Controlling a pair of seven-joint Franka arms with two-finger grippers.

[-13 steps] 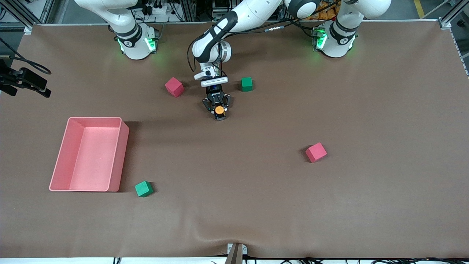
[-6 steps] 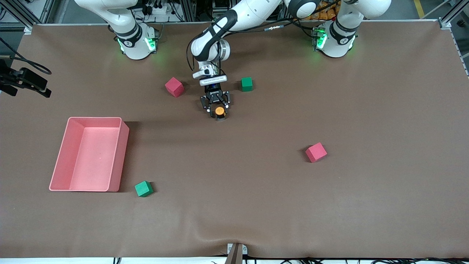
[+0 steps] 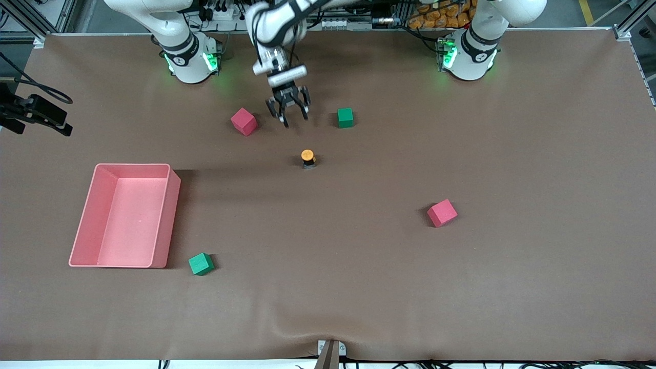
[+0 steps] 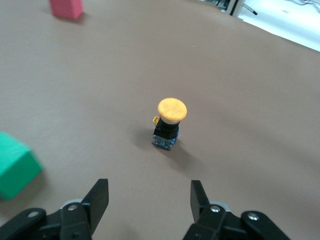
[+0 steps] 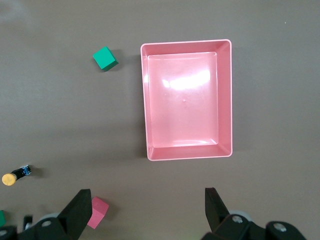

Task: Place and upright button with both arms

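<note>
The button [image 3: 307,158] stands upright on the brown table, orange cap up on its dark body, with nothing touching it. In the left wrist view the button [image 4: 169,125] sits clear ahead of the fingers. My left gripper [image 3: 294,119] hangs open and empty over the table between a pink cube [image 3: 244,121] and a green cube [image 3: 345,117]; its own view shows the left gripper [image 4: 149,183] with jaws apart. My right gripper [image 5: 147,193] is open and empty, high over the table beside the pink bin [image 5: 187,42]. From there the button [image 5: 15,175] looks small.
The pink bin [image 3: 133,165] lies toward the right arm's end of the table, with a green cube [image 3: 200,264] beside its nearer corner. Another pink cube [image 3: 442,212] lies toward the left arm's end. My black right gripper [image 3: 36,113] juts in at the table's edge.
My left gripper has opened, let go of the button, risen and drawn back toward the bases. The button stays upright where it was set down.
</note>
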